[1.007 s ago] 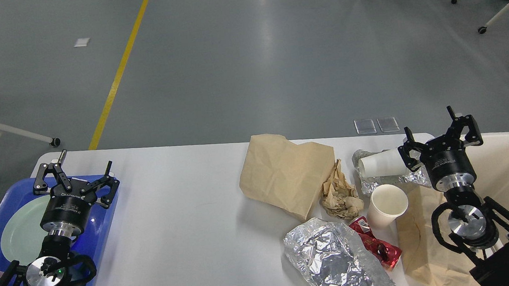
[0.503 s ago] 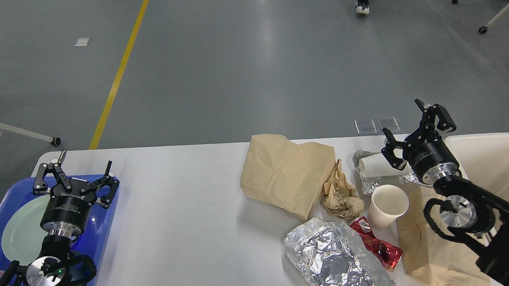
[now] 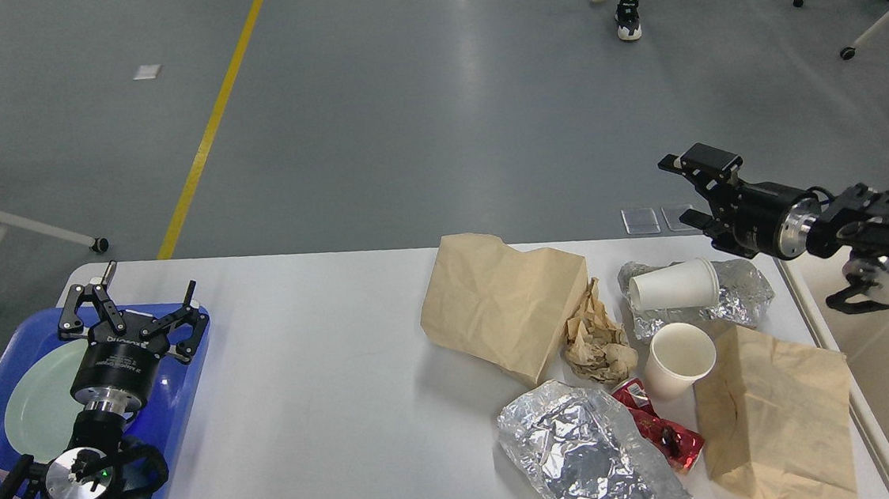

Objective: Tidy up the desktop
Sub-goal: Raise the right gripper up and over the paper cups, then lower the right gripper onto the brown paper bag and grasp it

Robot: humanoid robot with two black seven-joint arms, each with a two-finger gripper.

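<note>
The left claw (image 3: 130,310) hangs spread and empty over the blue tray (image 3: 185,381) at the white desktop (image 3: 320,386)'s left end, well away from the litter. To the right, the right claw (image 3: 687,191) is raised beyond the table's far edge, its fingers apart with nothing between them. I would bring it down squarely over the tipped paper cup (image 3: 673,287) below it, pinching gently so the thin wall does not crush.

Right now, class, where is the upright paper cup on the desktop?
In the head view, the upright paper cup stands right of centre on the desktop, just in front of the tipped-over cup, between the crumpled paper and the flat paper bag.
</note>
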